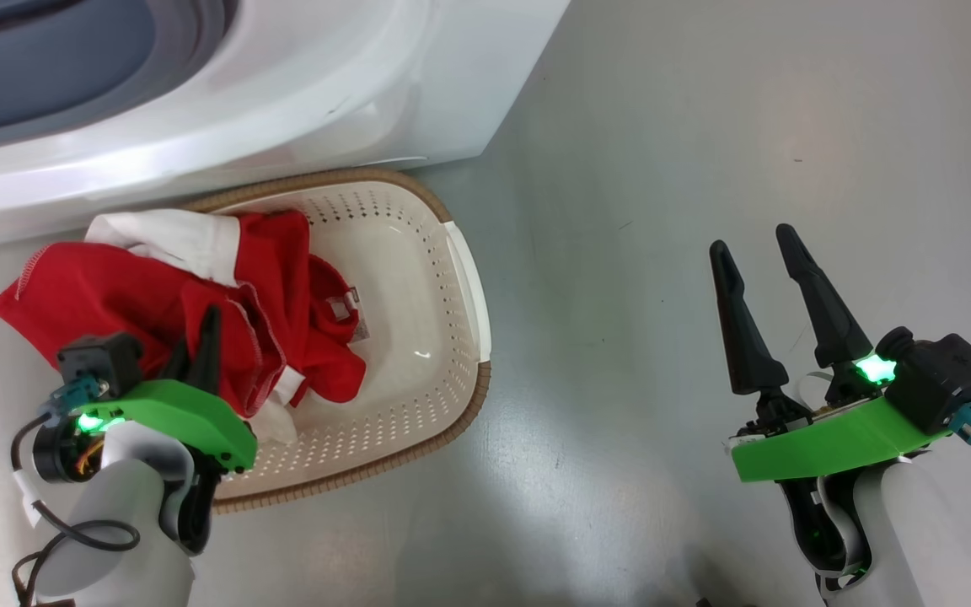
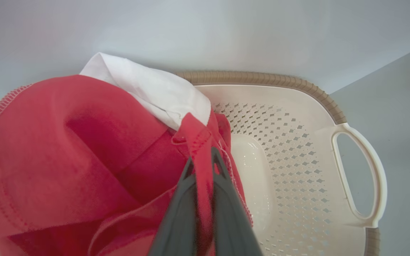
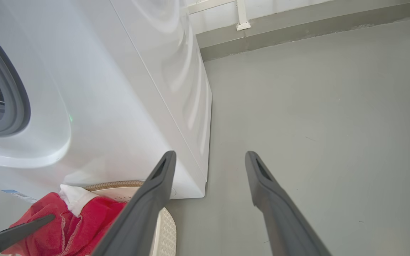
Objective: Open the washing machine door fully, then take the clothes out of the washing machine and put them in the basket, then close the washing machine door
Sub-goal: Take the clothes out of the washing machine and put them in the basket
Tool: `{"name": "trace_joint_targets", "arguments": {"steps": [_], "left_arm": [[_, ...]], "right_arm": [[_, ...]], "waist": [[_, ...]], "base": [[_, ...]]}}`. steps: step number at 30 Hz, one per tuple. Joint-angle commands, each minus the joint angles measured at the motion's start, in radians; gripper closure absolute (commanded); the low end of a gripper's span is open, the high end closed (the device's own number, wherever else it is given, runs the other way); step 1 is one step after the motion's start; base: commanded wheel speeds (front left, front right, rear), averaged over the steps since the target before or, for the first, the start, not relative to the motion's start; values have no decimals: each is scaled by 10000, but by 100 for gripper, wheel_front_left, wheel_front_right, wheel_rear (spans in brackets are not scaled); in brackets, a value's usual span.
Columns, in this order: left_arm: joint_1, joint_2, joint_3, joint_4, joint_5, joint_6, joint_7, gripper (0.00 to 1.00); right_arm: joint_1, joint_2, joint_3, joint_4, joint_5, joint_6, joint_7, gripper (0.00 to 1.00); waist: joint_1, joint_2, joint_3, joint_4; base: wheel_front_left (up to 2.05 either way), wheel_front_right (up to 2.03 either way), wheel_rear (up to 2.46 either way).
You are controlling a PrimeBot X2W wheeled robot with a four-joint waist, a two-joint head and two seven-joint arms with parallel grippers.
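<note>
The white washing machine stands at the top left, its grey gasket ringing the open drum mouth. The washing machine door is out of view. In front of the machine the cream basket sits on the floor. The red and white clothes lie over its left side and spill past the rim. My left gripper is above the basket's left part, shut on a red fold of the clothes. My right gripper hangs open over bare floor to the right of the basket, holding nothing.
Grey floor stretches to the right of the machine and the basket. A wall base with a white strip runs along the far end. The basket's white handle faces the open floor side.
</note>
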Motion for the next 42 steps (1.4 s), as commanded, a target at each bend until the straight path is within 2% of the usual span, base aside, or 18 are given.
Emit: {"name": "trace_joint_targets", "arguments": {"steps": [1, 19, 29, 42], "left_arm": [[97, 372, 221, -42, -120, -56, -49, 0], [587, 144, 494, -456, -227, -56, -49, 0], [1117, -77, 912, -1335, -7, -56, -49, 0], [2003, -64, 1542, -2705, 508, -56, -49, 0]], "right_arm": [[126, -3, 188, -218, 79, 48, -65, 0], [178, -3, 43, 56, -117, 48, -65, 0], [455, -3, -99, 302, -241, 48, -65, 0], [762, -3, -108, 527, -322, 48, -65, 0]], "waist": [[0, 0, -41, 20], [0, 0, -934, 584], [0, 0, -1907, 951], [0, 0, -2969, 1075]], "base": [[0, 0, 0], [0, 0, 0], [0, 0, 0], [0, 0, 0]]}}
